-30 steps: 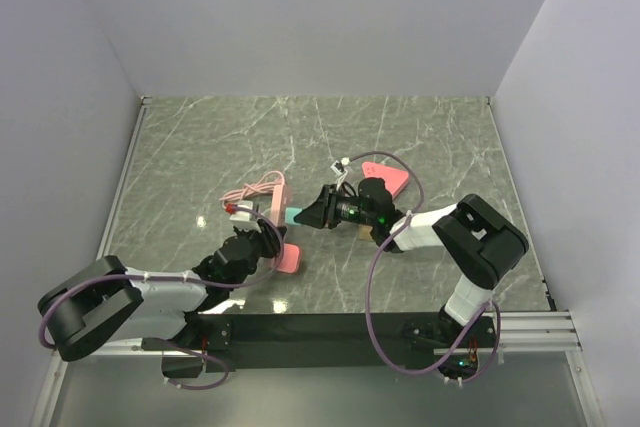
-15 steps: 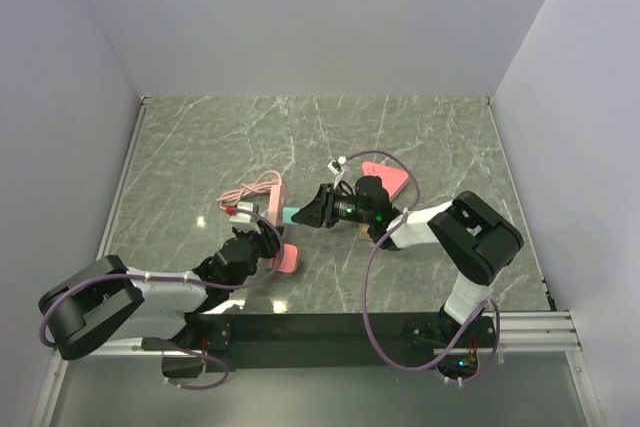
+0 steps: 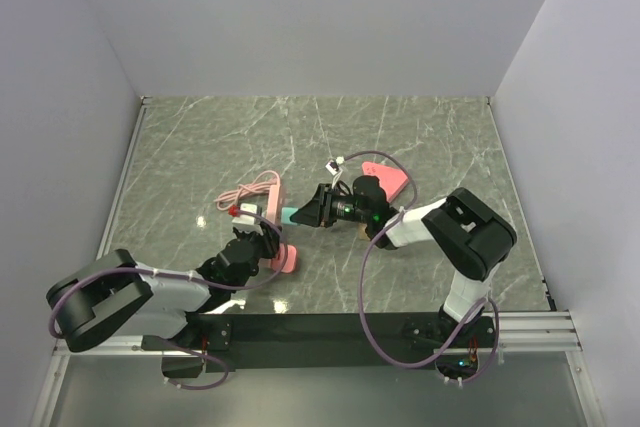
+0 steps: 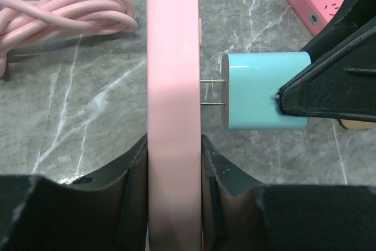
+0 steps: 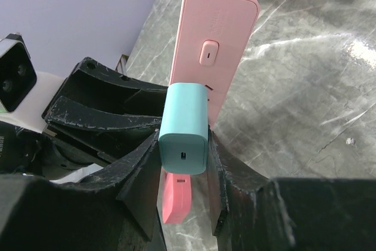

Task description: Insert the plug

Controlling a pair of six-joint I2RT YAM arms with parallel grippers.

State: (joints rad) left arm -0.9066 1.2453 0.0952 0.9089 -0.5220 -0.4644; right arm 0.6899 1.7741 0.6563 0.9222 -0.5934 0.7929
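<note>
My left gripper (image 3: 262, 245) is shut on a pink power strip (image 3: 274, 215), which stands on edge and runs away from me in the left wrist view (image 4: 173, 86). My right gripper (image 3: 306, 214) is shut on a teal plug (image 3: 289, 215), a small block with two metal prongs (image 4: 210, 92). In the left wrist view the plug (image 4: 264, 91) sits just right of the strip, and its prong tips reach the strip's face. In the right wrist view the plug (image 5: 184, 127) is pressed toward the strip (image 5: 217, 33) below its button.
The strip's pink cable (image 3: 255, 187) is coiled at the back left of it. A second, red-pink power strip (image 3: 385, 179) lies behind my right arm. A grey wall bounds the far side.
My right gripper has carried the teal plug a little left, closer to the strip. My left gripper has shifted slightly with the strip.
</note>
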